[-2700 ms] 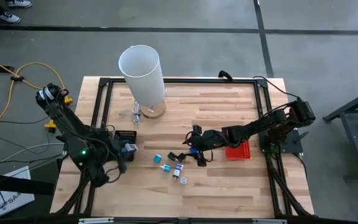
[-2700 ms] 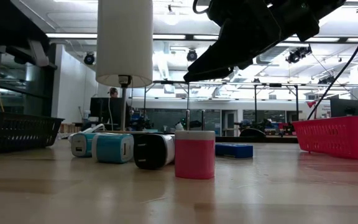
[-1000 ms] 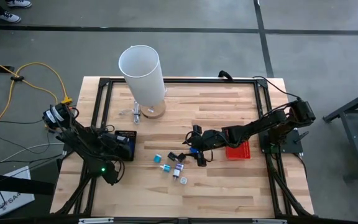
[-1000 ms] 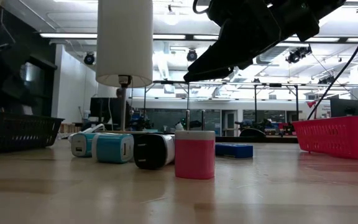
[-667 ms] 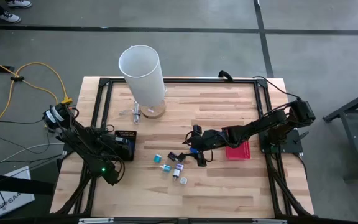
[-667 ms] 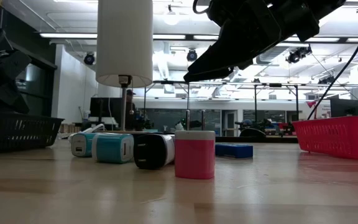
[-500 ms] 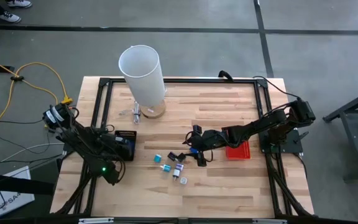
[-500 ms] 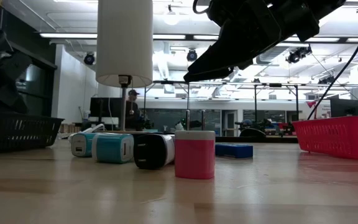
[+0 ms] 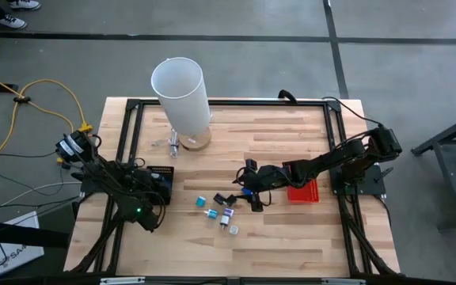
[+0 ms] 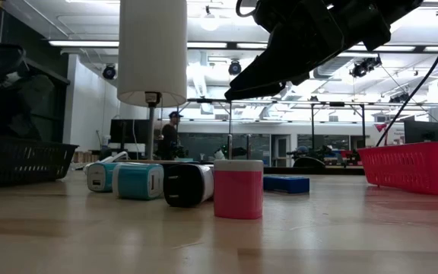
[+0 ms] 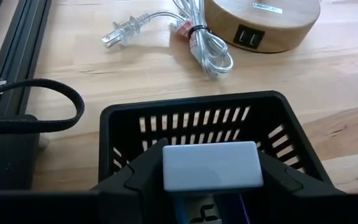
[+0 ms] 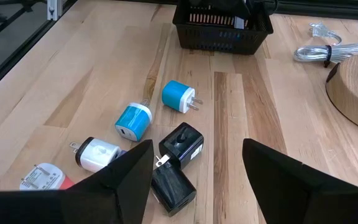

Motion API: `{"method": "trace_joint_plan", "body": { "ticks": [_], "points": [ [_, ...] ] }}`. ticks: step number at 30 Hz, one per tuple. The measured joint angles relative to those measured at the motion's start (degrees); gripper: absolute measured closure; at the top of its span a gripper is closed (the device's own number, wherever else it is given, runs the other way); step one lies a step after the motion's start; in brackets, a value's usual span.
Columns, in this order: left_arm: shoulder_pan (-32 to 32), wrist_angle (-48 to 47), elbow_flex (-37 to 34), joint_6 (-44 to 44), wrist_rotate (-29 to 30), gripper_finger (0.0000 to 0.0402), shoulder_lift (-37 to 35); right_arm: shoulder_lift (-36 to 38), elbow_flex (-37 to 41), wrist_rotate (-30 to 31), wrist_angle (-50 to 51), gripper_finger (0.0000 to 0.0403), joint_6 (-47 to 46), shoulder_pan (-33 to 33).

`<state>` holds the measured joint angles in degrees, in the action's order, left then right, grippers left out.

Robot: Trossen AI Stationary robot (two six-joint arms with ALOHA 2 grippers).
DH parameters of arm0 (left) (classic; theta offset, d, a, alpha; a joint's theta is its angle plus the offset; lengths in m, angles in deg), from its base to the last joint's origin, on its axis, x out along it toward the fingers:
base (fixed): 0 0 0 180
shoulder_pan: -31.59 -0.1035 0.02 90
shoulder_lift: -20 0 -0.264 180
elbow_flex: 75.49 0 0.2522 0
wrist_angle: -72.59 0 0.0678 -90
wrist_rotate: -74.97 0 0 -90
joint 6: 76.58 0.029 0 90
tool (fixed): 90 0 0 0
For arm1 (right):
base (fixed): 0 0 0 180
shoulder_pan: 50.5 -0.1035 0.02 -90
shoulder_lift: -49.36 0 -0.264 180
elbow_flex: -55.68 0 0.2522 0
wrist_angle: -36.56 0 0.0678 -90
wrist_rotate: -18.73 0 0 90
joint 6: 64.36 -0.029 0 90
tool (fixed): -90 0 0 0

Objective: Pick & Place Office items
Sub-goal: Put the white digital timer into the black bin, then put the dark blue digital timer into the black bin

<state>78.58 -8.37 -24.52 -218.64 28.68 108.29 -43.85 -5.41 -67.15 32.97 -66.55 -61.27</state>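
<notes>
The office items are small plug-in chargers strewn mid-table (image 9: 224,210). The right wrist view shows a blue one (image 12: 179,97), a teal-and-white one (image 12: 132,121), a white one (image 12: 98,153), two black ones (image 12: 181,142) and a pink-and-white one (image 12: 41,177). In the low view they rest on their sides, and the pink one (image 10: 238,189) stands upright. My right gripper (image 12: 204,171) hangs open above them (image 9: 245,184), touching nothing. My left gripper (image 9: 159,179) is shut on a grey-white charger (image 11: 210,165) inside the black basket (image 11: 197,121). My left gripper pinches the grey-white charger by its two short ends (image 11: 166,168), one dark finger (image 11: 143,174) on each side. The charger is held down inside the black basket. A blue part shows under it.
A tall white lamp (image 9: 180,93) stands on a round wooden base (image 11: 263,22) at the far side, its cord and plug (image 11: 194,37) on the table. A red mesh basket (image 9: 302,192) sits by the right arm. A black frame rail (image 9: 125,142) edges the table.
My left arm has lowered its gripper into the black basket. My right arm has kept still. A person far behind the table has walked to the right.
</notes>
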Motion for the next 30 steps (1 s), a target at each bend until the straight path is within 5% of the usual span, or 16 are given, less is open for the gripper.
{"method": "trace_joint_plan", "body": {
  "ticks": [30],
  "points": [
    [0.1,0.2,0.0,-0.2,1.4,0.0206,0.0,0.0,0.0,0.0,0.0,0.0168,0.0,0.0]
  ]
}}
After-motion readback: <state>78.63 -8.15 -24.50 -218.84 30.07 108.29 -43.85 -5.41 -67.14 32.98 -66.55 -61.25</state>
